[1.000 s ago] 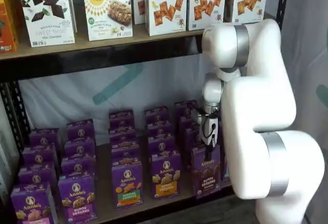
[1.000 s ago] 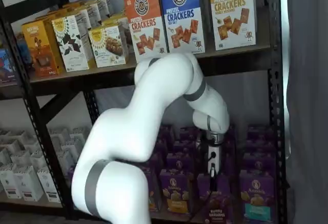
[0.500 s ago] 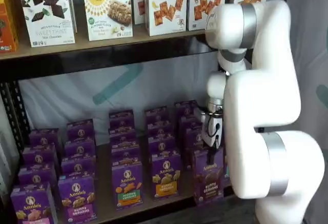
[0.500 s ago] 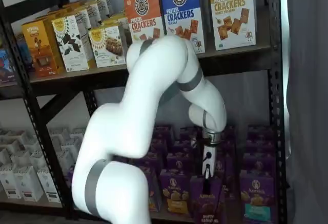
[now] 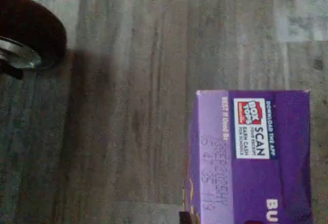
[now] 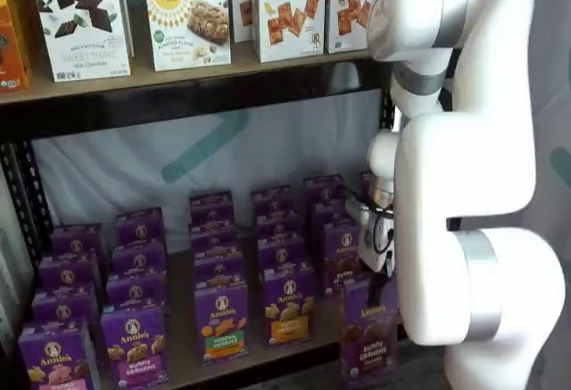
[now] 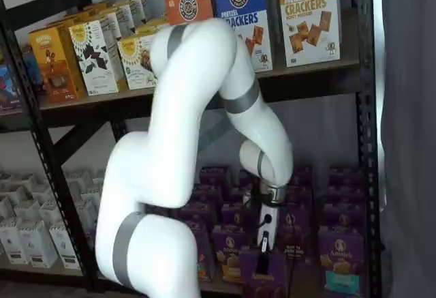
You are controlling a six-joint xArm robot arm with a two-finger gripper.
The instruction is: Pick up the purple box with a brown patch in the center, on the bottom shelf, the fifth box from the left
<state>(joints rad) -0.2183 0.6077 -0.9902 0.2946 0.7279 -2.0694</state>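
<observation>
Purple box (image 6: 368, 335) upright, long axis vertical.

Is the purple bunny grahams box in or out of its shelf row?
Out. The purple box hangs upright under the gripper, in front of the bottom shelf edge; the wrist view shows floor beneath it.

the purple box (image 6: 368, 332) has left its row on the bottom shelf (image 6: 183, 354): it now hangs in front of the shelf edge and higher than before, held in the closed gripper (image 6: 379, 265). the arm has pulled back from the rack, and its upper joints sit higher in both shelf views. a gap now shows where the box stood.
</observation>
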